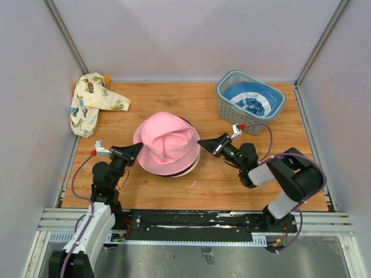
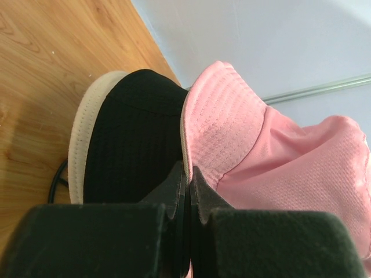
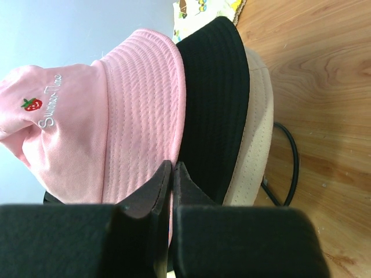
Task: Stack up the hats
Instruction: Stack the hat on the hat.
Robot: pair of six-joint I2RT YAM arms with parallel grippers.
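Note:
A pink hat (image 1: pixel 167 143) with a strawberry logo sits on top of a black hat (image 2: pixel 136 145) and a cream hat (image 2: pixel 81 139) in the middle of the table. My left gripper (image 1: pixel 138 149) is shut on the pink hat's left brim edge (image 2: pixel 214 127). My right gripper (image 1: pixel 201 142) is shut on its right brim (image 3: pixel 139 104). The black hat (image 3: pixel 211 98) and the cream hat (image 3: pixel 255 133) lie under it, their brims outside the jaws. A blue and white hat (image 1: pixel 252 98) lies in the basket. A cream patterned cloth (image 1: pixel 93 103) lies at the back left.
The grey-green slatted basket (image 1: pixel 227 107) stands at the back right. A thin black cord (image 3: pixel 293 156) lies on the wood beside the cream hat. Grey walls close in the table on three sides.

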